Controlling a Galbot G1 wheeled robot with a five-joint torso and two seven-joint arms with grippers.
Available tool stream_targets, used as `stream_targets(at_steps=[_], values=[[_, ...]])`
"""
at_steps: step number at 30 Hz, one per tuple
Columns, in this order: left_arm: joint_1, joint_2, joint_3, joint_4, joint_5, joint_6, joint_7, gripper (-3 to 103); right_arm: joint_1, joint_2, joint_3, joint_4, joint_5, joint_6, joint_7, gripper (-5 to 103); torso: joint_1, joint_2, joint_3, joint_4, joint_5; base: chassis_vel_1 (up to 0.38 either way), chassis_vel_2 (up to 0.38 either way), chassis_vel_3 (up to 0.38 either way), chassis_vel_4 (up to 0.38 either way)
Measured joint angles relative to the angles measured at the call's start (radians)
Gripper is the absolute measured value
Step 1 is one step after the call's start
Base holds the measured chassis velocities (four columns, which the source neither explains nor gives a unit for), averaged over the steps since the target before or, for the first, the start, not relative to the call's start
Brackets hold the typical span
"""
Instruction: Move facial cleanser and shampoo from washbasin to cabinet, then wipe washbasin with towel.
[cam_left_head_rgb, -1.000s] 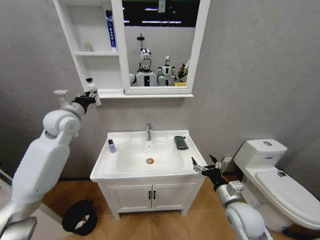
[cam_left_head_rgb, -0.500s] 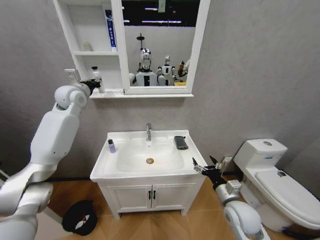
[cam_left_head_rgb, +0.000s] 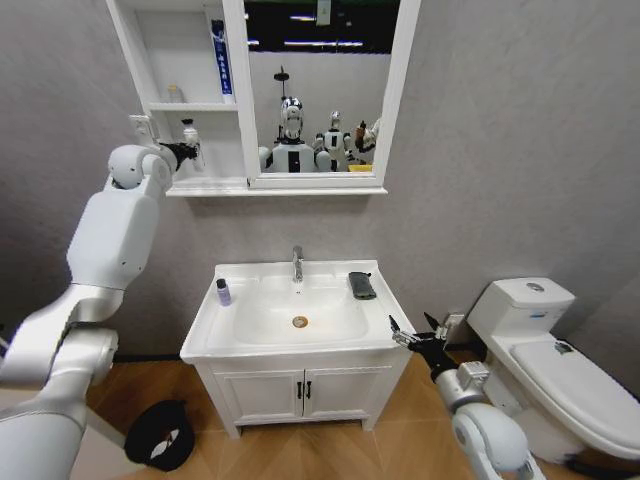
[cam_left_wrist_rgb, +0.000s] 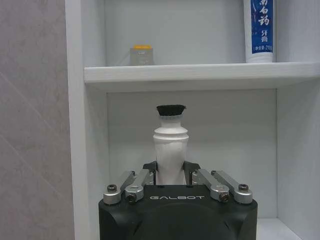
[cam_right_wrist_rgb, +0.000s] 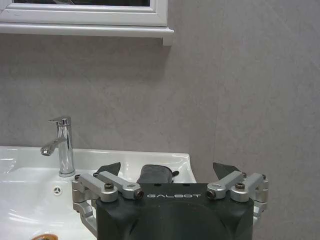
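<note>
Now left hand (cam_left_head_rgb: 186, 150) carried facial cleanser (cam_left_wrist_rgb: 170, 150) into cabinet (cam_left_head_rgb: 135, 60).

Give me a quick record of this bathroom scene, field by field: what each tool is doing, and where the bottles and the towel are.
left tool: shut on the facial cleanser, held upright inside the cabinet's lowest open shelf
right tool: open, low beside the washbasin's right front corner
shampoo: standing on the washbasin's left rim
towel: lying on the washbasin's right rear rim
middle shelf: tall blue-and-white tube and a small jar
tap: at the basin's rear centre
</note>
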Motion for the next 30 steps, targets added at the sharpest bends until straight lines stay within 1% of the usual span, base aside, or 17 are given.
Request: stream_targets(at_steps=[4,6,10,12,19,30], values=[[-0.004,-0.008,-0.001,0.020,0.011,-0.011,0.009,28,-0.002,-0.002,0.004,0.000,0.002,0.003,0.000,100,0.000,0.000,0.000,0.0000,0.0000,0.000,0.000,0.000,0.000],[-0.010,-0.025,-0.008,0.060,0.038,-0.035,0.022,28,-0.006,-0.004,0.005,0.004,0.006,0.004,0.001,100,0.000,0.000,0.000,-0.0001,0.0000,0.000,0.000,0.000,0.000],[-0.016,-0.041,-0.017,0.091,0.060,-0.052,0.031,28,-0.012,-0.005,0.007,0.007,0.006,0.006,0.002,100,0.000,0.000,0.000,-0.0001,0.0000,0.000,0.000,0.000,0.000],[-0.025,-0.055,-0.022,0.119,0.088,-0.067,0.041,28,-0.018,-0.002,0.011,0.008,0.006,0.011,0.002,100,0.000,0.000,0.000,-0.0001,0.0000,0.000,0.000,0.000,0.000],[-0.030,-0.065,-0.031,0.137,0.112,-0.072,0.046,28,-0.034,0.001,0.014,0.009,0.002,0.022,0.001,100,0.000,0.000,0.000,-0.0001,0.0000,0.000,0.000,0.000,0.000],[-0.017,-0.046,-0.038,0.150,0.120,-0.071,0.056,28,-0.030,0.004,0.006,0.013,-0.006,0.021,0.001,100,0.000,0.000,0.000,0.0001,0.0000,0.000,0.000,0.000,0.000]])
